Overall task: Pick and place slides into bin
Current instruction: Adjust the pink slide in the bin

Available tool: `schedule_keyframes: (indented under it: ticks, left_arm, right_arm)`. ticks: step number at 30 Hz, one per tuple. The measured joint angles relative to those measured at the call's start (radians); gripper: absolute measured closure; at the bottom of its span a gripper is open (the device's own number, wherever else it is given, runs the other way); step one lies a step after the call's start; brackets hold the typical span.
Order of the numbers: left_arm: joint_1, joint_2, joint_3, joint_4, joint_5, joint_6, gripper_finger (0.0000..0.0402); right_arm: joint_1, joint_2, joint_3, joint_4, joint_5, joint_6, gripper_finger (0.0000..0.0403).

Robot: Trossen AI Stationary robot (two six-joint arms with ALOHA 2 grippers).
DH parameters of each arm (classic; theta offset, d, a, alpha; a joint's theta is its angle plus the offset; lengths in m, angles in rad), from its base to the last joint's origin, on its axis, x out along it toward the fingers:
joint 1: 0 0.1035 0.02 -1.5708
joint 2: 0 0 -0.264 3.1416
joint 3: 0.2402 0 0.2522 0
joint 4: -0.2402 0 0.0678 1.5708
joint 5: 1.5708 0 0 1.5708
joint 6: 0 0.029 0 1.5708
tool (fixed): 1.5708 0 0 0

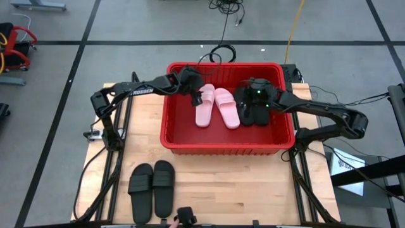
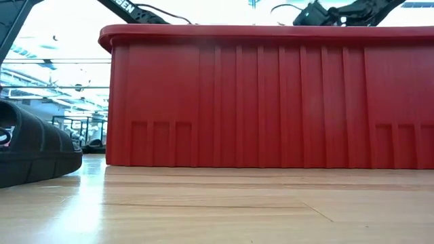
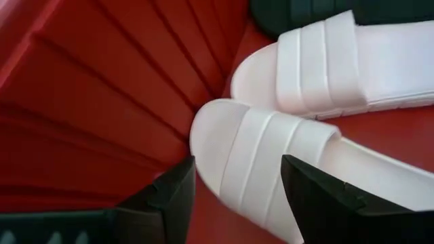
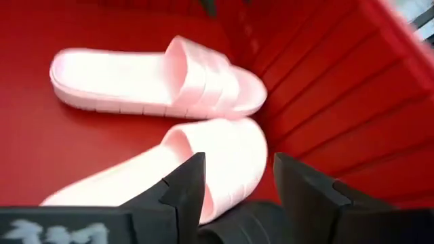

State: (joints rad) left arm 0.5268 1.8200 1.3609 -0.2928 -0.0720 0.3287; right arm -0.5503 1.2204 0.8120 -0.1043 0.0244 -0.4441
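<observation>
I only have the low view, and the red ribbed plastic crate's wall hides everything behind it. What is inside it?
Observer: Two pale pink slide sandals lie side by side on the floor of the red ribbed plastic crate, with black slide sandals beside them.
Operator: Where is the left gripper?
Observer: The left gripper is down in the crate, fingers spread on either side of one pink sandal's toe end.
Operator: And the right?
Observer: The right gripper, open, hangs over the black sandals in the crate.

A lab: taped concrete floor (image 1: 126, 25), loose cables (image 1: 223, 50), framed workbench (image 1: 221, 177).
</observation>
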Motion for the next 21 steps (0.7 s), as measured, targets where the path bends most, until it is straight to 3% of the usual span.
schedule_keyframes:
  ticks: [9, 21]
  left_arm:
    - [-0.021, -0.001, 0.000, 0.015, -0.010, 0.006, 0.0190]
    - [-0.018, -0.001, 0.000, 0.013, -0.016, 0.008, 0.0190]
  right_arm:
    - [-0.012, 0.144, 0.000, 0.019, 0.003, -0.053, 0.0266]
    - [-0.007, 0.278, 0.000, 0.091, 0.032, -0.110, 0.0265]
